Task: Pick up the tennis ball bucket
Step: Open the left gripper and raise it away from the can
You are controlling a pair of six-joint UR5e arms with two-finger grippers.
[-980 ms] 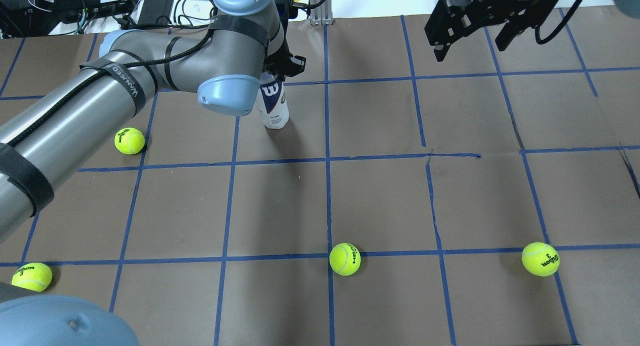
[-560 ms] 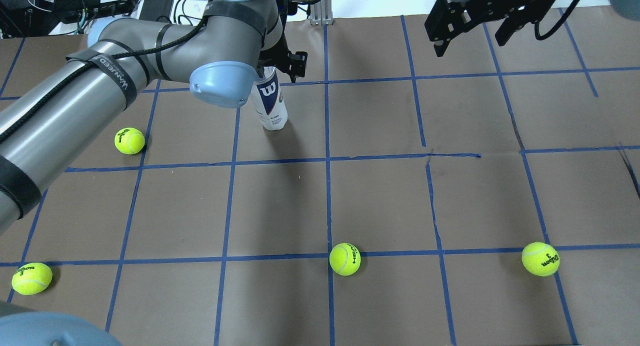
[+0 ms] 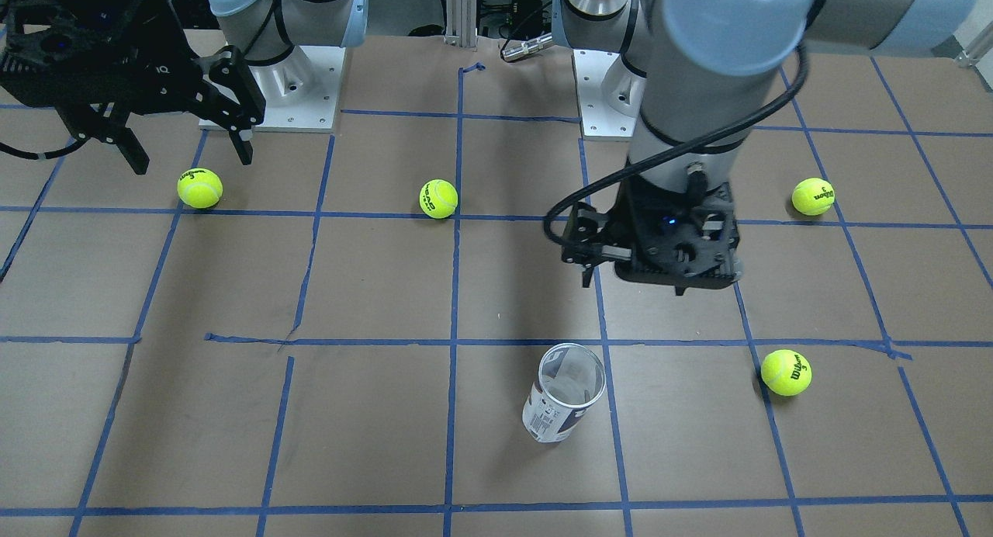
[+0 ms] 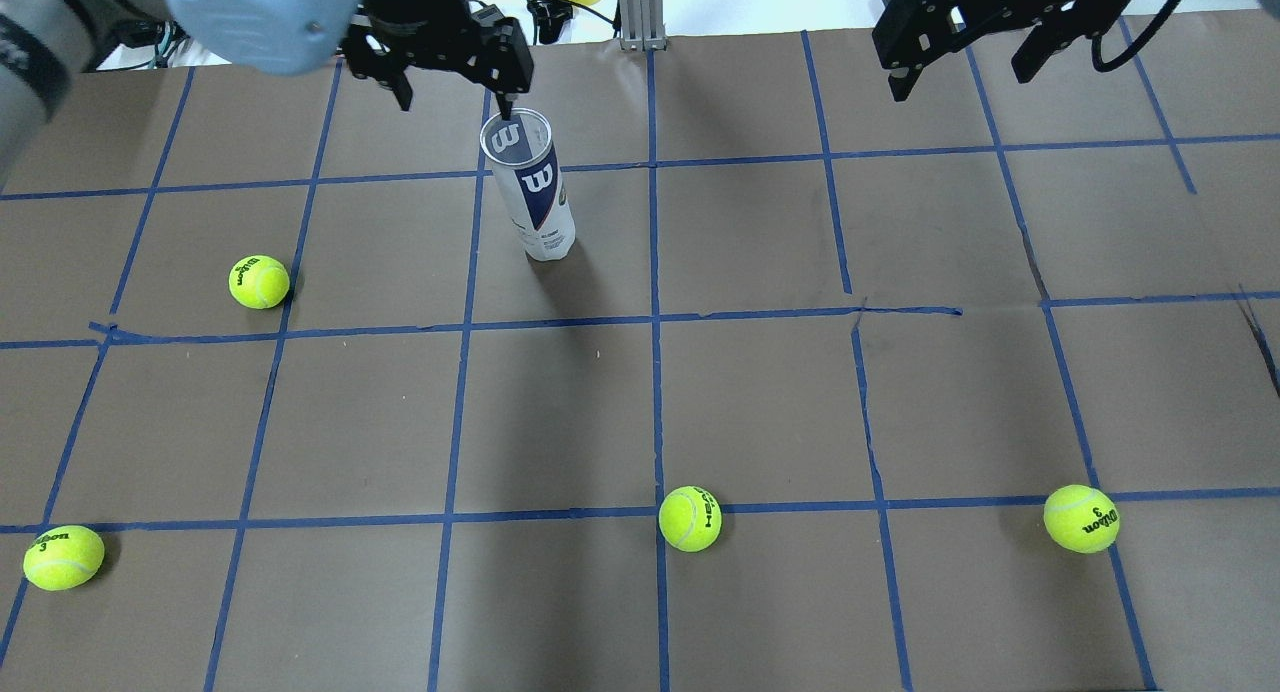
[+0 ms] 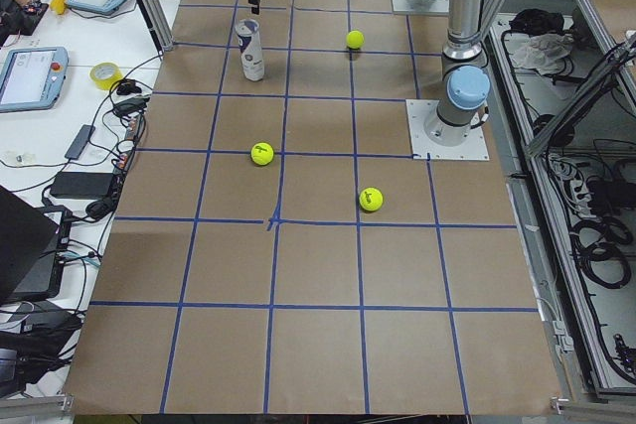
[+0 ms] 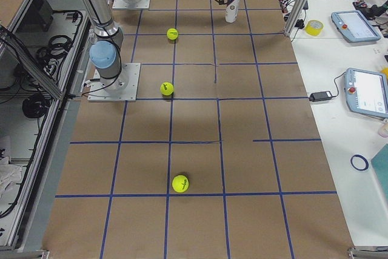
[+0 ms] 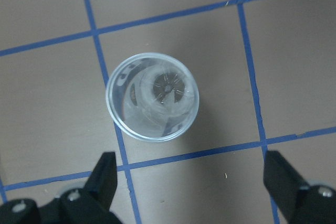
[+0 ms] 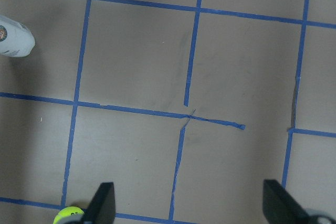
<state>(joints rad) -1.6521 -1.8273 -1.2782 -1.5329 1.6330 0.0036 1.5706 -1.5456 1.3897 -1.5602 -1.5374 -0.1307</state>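
We see tennis ball bucket (image 4: pixel 532 187) upright on table (image 4: pixel 760 402), open mouth up, at 11 o'clock from table centre in overhead view. Bottom shows through mouth in left wrist view. Left gripper (image 4: pixel 455 97) hangs above, at 10 o'clock of rim, fingers (image 7: pixel 105 177) spread wide, touching nothing. Right gripper (image 4: pixel 960 80) at 3 o'clock of bucket, well apart, jaws wide too, holding nothing. We count four tennis balls (image 4: pixel 259 281) loose on table, nearest at 9 o'clock of bucket.

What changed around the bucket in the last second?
The left claw, which was down at the top of the tennis ball bucket, rose clear and now hangs open above it, holding nothing. The bucket stands upright in the same spot; tennis balls and right claw are roughly unchanged.
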